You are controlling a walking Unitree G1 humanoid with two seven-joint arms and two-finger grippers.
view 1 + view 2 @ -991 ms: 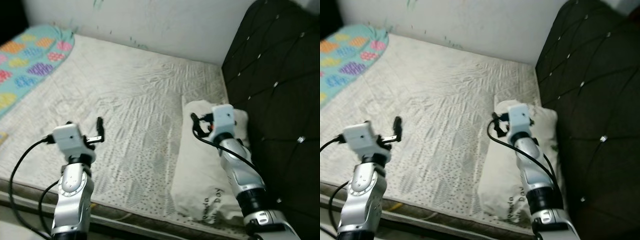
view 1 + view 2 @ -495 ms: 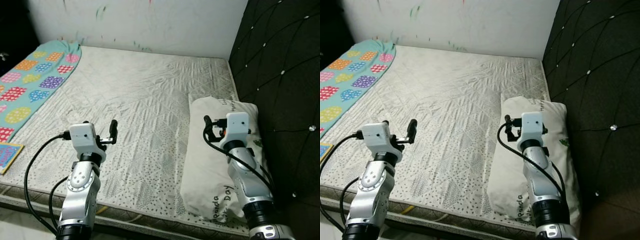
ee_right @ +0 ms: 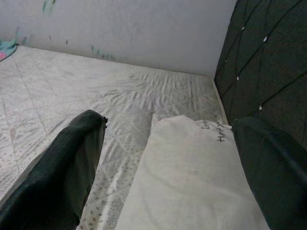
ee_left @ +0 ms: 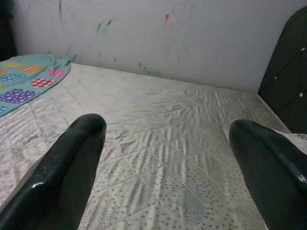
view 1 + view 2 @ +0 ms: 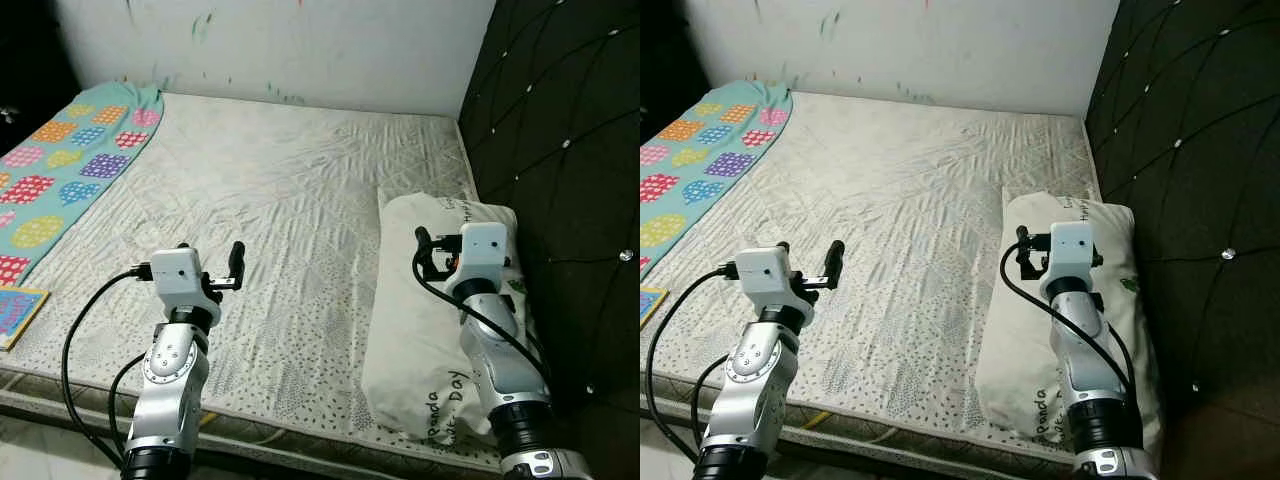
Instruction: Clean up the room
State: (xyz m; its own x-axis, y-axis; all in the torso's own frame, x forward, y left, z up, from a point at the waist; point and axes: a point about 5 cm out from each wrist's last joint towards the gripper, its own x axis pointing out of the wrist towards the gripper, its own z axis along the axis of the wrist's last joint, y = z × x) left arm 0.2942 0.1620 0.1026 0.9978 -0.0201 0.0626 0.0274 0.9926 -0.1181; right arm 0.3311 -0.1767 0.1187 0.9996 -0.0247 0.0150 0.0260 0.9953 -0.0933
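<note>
A soft white pillow with dark printed lettering (image 5: 440, 330) lies lengthways on the right side of the bare quilted off-white mattress (image 5: 290, 220), just beside the black diamond-tufted padded headboard (image 5: 560, 180). It looks light, limp and easily squashed, so it should fold and sag if lifted by one end; a pinch of bunched cloth at a corner or along the near long edge would probably hold best, as the cover itself seems a little slick.

The right gripper (image 3: 168, 163) hovers over the pillow, fingers (image 3: 62, 167) spread wide and holding nothing. The left gripper (image 4: 168, 167) hangs over the open mattress, well apart from the pillow, fingers likewise wide and empty.

At the far left lies a turquoise blanket with coloured dotted patches (image 5: 60, 170); what looks like a flat blue book (image 5: 15, 312) sits at the near left edge, though it is too cropped to be sure.
</note>
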